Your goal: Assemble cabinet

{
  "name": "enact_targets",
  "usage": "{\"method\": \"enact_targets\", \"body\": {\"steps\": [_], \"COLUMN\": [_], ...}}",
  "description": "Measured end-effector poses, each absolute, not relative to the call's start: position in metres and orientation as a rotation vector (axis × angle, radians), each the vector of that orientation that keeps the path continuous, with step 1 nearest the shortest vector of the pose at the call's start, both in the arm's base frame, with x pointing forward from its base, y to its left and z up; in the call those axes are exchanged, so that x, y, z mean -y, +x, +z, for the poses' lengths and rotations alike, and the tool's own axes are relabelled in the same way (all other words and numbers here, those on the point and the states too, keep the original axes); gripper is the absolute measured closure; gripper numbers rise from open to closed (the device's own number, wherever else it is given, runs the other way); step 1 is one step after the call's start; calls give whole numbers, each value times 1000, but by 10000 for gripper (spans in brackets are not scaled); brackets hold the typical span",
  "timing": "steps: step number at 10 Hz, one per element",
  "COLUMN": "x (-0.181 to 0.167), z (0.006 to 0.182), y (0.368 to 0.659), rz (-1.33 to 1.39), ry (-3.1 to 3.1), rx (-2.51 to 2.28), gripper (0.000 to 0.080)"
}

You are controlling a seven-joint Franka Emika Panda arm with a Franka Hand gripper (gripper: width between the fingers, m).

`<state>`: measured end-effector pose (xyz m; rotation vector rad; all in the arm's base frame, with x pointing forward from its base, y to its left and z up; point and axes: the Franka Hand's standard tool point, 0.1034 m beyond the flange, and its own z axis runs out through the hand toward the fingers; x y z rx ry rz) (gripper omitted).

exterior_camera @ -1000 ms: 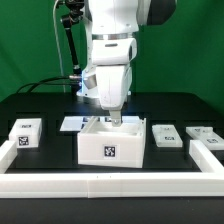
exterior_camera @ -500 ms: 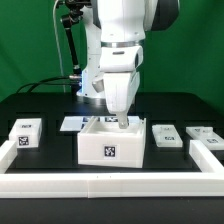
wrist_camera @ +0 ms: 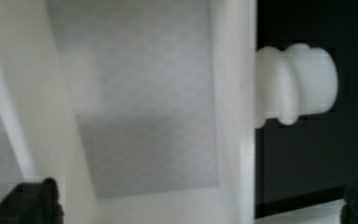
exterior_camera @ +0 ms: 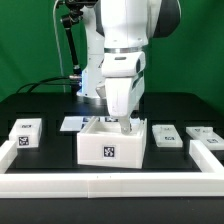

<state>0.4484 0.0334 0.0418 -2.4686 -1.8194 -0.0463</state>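
The cabinet's open tray (exterior_camera: 112, 146) stands at the table's front middle, a tag marker on its front face. My gripper (exterior_camera: 125, 123) hangs at the tray's back wall, toward the exterior view's right. In the wrist view the gripper (wrist_camera: 194, 206) is open. One dark fingertip (wrist_camera: 27, 204) is inside the tray and the other is just outside it. They straddle the white wall (wrist_camera: 233, 100) without touching it. A ribbed white knob (wrist_camera: 297, 82) sticks out of that wall's outer face. Other cabinet parts lie apart: a small box (exterior_camera: 27, 134) and two flat tagged pieces (exterior_camera: 165, 135) (exterior_camera: 203, 133).
The marker board (exterior_camera: 72, 124) lies behind the tray, toward the exterior view's left. A long white rail (exterior_camera: 110, 186) runs along the front edge, and another rail (exterior_camera: 211, 156) borders the exterior view's right. The robot's base and cables stand at the back.
The arm has shifted toward the exterior view's right. The tray and loose parts have not moved.
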Motion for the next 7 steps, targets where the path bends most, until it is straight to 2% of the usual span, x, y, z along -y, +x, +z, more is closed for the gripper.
{"method": "enact_targets", "body": {"steps": [3, 7], "x": [-33, -37], "z": [48, 36], "y": [446, 427], "rz": [-49, -32], "ry": [-2485, -2486], "rx": [1806, 1790], "gripper": [1, 1]}}
